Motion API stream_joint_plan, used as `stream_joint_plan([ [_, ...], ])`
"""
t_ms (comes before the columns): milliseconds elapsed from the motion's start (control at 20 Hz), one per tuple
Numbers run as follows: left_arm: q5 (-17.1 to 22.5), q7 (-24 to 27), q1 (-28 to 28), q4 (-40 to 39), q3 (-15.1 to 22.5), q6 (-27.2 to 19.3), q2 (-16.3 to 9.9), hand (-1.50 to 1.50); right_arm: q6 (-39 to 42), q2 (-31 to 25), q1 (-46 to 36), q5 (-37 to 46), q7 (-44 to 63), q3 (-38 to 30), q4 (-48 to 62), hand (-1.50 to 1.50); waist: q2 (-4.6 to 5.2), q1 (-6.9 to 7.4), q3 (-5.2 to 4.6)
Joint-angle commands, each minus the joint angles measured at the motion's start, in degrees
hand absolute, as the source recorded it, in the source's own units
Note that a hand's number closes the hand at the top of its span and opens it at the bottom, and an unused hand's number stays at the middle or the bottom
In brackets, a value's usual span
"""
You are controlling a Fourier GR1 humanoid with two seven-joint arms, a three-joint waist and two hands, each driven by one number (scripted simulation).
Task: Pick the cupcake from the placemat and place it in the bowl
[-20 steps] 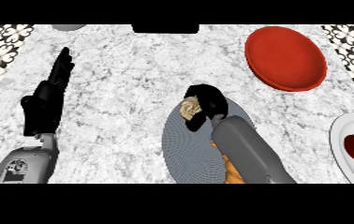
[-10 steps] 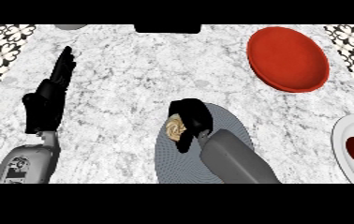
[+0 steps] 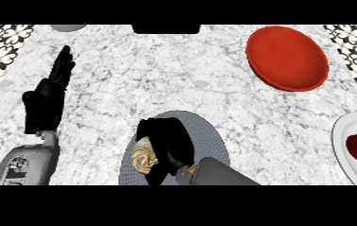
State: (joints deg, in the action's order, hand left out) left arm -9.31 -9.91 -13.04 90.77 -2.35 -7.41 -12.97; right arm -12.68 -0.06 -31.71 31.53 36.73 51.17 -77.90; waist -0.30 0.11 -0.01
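The cupcake [image 3: 144, 156], pale swirled frosting, shows at the left side of my right hand [image 3: 167, 144], whose fingers are curled round it over the grey round placemat [image 3: 209, 140]. Part of the cupcake is hidden by the hand. The red bowl [image 3: 287, 57] lies at the far right of the marble counter, well apart from the hand. My left hand [image 3: 49, 97] rests open at the left edge, fingers straight and pointing away.
A white plate [image 3: 343, 144] with something dark red on it sits at the right edge. A grey object [image 3: 67, 28] and a dark one [image 3: 166, 29] show at the counter's far edge. Patterned tiles border both upper corners.
My right hand with the cupcake has drawn back toward me and to the left across the placemat. The left hand has stayed where it was.
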Motion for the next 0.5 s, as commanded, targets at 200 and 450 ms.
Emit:
stream_joint_plan([
  [200, 0.91, -3.40, 1.98, 4.34, -1.61, 1.45, -2.01, 0.00, -6.36, -3.26, 3.60, 11.64, 12.69, -4.49, -19.70, 1.50, -0.28, -0.88, 0.02],
  [450, -0.62, -1.42, 0.89, 2.47, -0.19, -0.72, 1.07, 0.00, -3.15, -8.75, 4.94, 15.07, 15.42, -12.07, -25.06, 1.50, 0.09, -0.68, 0.01],
])
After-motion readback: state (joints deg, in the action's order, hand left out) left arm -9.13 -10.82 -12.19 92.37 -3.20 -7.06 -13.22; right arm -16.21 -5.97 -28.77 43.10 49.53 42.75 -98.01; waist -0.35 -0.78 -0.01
